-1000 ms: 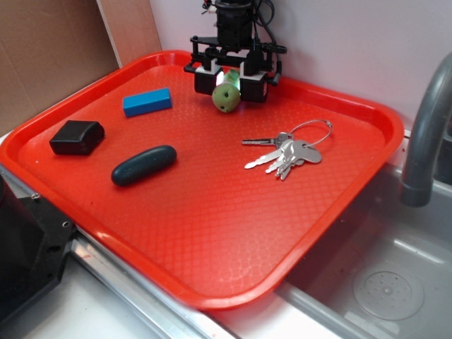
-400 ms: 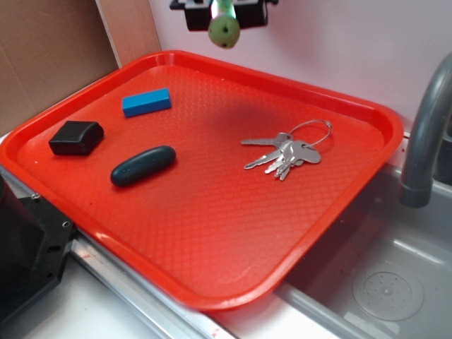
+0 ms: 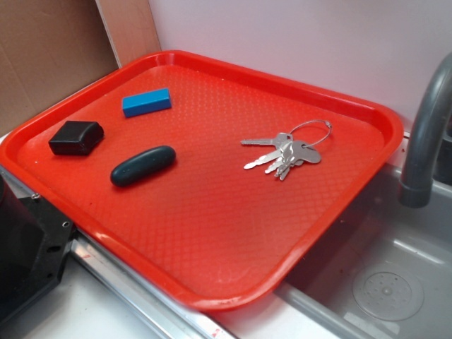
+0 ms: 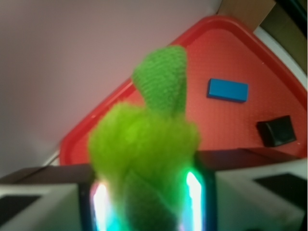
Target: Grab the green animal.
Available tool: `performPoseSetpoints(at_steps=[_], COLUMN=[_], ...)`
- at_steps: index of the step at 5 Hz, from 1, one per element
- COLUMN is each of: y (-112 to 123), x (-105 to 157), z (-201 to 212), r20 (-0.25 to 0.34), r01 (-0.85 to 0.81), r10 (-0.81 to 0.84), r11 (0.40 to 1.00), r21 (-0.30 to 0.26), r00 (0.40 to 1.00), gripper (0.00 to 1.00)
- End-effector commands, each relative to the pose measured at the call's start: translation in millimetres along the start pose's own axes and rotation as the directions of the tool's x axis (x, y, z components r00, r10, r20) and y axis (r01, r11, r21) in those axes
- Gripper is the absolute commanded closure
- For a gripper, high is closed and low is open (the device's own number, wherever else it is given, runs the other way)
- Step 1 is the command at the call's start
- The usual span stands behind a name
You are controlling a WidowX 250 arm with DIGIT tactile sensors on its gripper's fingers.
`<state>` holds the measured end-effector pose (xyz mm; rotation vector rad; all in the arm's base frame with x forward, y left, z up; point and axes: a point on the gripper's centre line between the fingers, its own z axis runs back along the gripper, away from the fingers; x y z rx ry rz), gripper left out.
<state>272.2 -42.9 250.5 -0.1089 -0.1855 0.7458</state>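
Wrist view: gripper sits bottom centre of frame, closed onto the green animal, w/ glowing fingers pressed against both sides of the fuzzy yellow-green body. Toy fills centre of frame, blurry, a darker green ear-like bit sticking up toward top. It's lifted well clear of the red tray, which lies behind it in upper right of frame. Also in that view: blue block and black box on the tray, right side. Exterior view: neither gripper nor toy in shot. Tray takes up most of frame; blue block upper left, black box at left, dark green oval just right of & below the box, keys on a ring right of centre. Grey faucet at right edge, sink lower right.
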Motion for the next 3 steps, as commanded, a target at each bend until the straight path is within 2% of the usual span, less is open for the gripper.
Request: performPoseSetpoints(at_steps=[1,3], y=[-3.7,-2.4], x=[22.7,30.4], z=[62.4,53.7], r20=[0.062,0.051], r01=[-0.061,-0.097], r10=[0.063,0.099], r11=[0.998,0.995], r21=[-0.034,-0.03], r00=[0.996,0.994], gripper=[1.0,1.0])
